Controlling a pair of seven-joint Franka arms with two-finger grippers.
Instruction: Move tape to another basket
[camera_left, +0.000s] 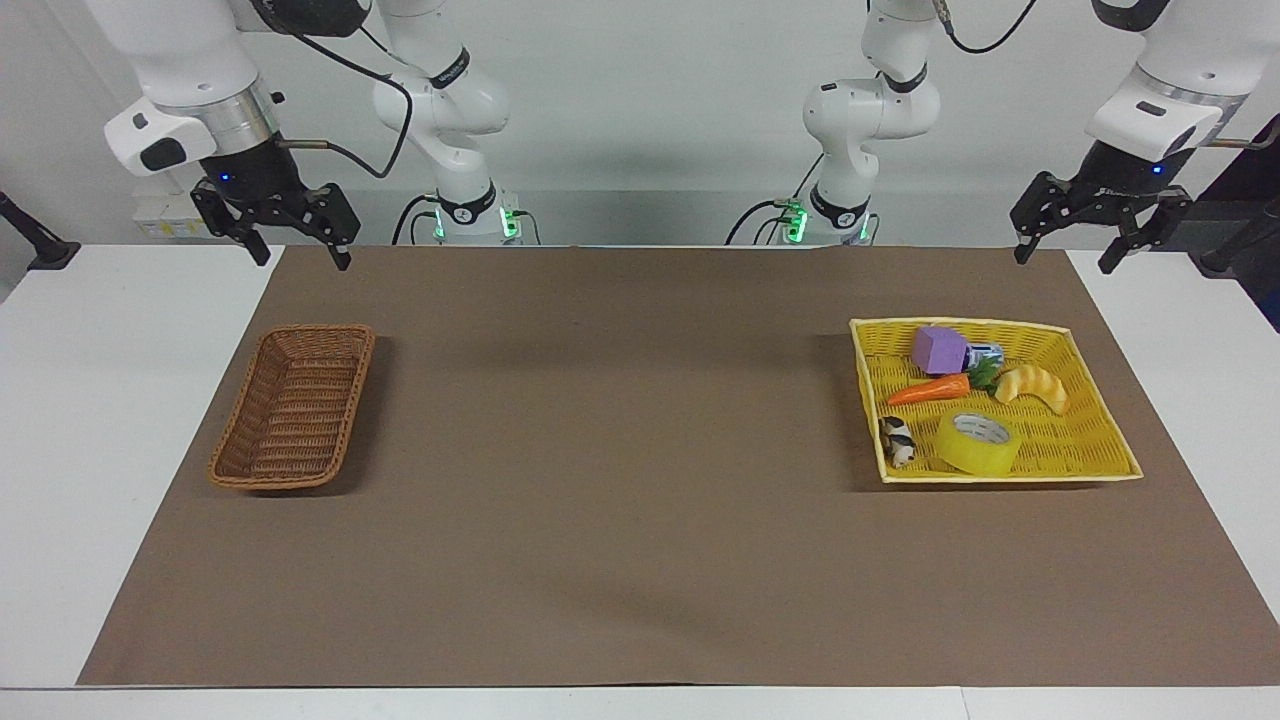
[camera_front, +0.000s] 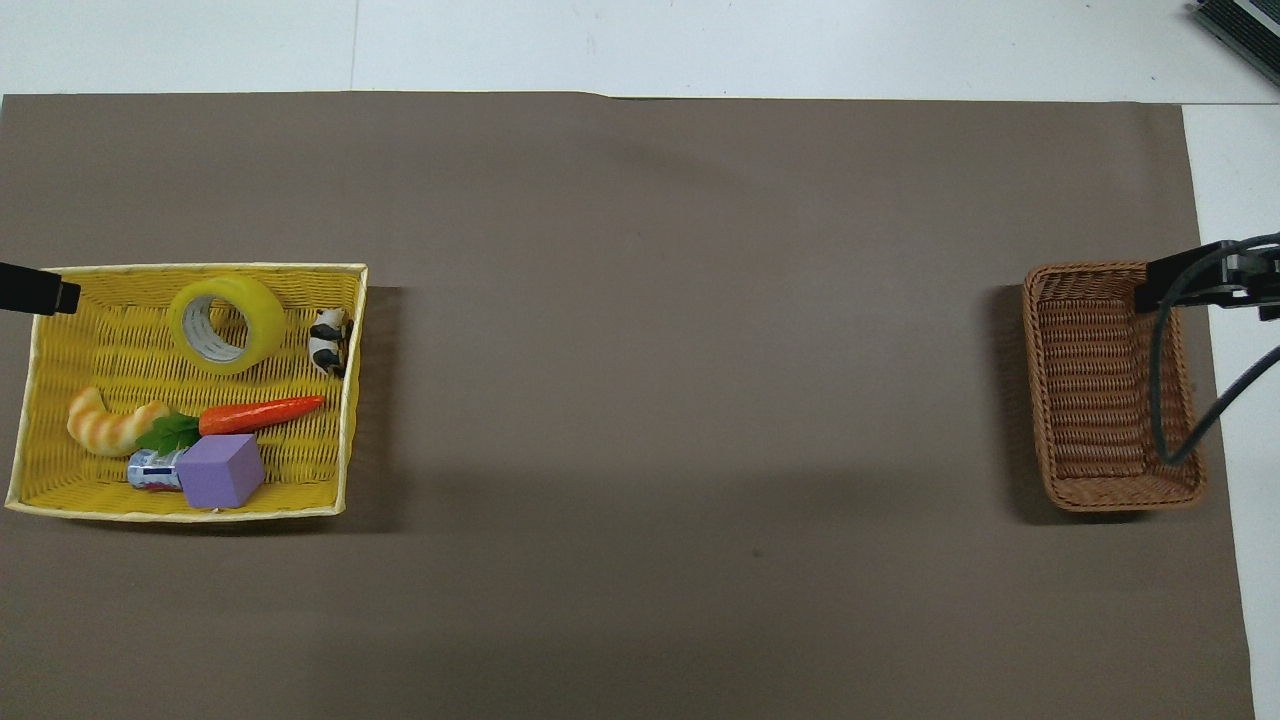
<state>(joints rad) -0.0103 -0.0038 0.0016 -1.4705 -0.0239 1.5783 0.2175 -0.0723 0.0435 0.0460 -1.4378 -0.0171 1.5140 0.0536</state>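
Across the facing view in order: the right gripper (camera_left: 294, 246) is hanging in the air over the brown mat (camera_left: 620, 500) at the right arm's end of the table, its fingers spread apart and holding nothing. Below it, the wicker basket (camera_left: 296, 408) is lying empty on the mat. Well apart from it, toward the left arm's end, the yellow basket (camera_left: 1090, 440) is holding the tape (camera_left: 978, 442), which is lying flat in the part of that basket farthest from the robots, core facing up. A small black-and-white animal figure (camera_left: 897, 441) is lying just beside the tape; a carrot (camera_left: 930, 390), a purple block (camera_left: 938, 349), a small can (camera_left: 985, 354) and a croissant toy (camera_left: 1033, 387) are lying nearer to the robots. The left gripper (camera_left: 1068, 252) is waiting in the air over the yellow basket's end of the mat, its fingers likewise spread and empty.
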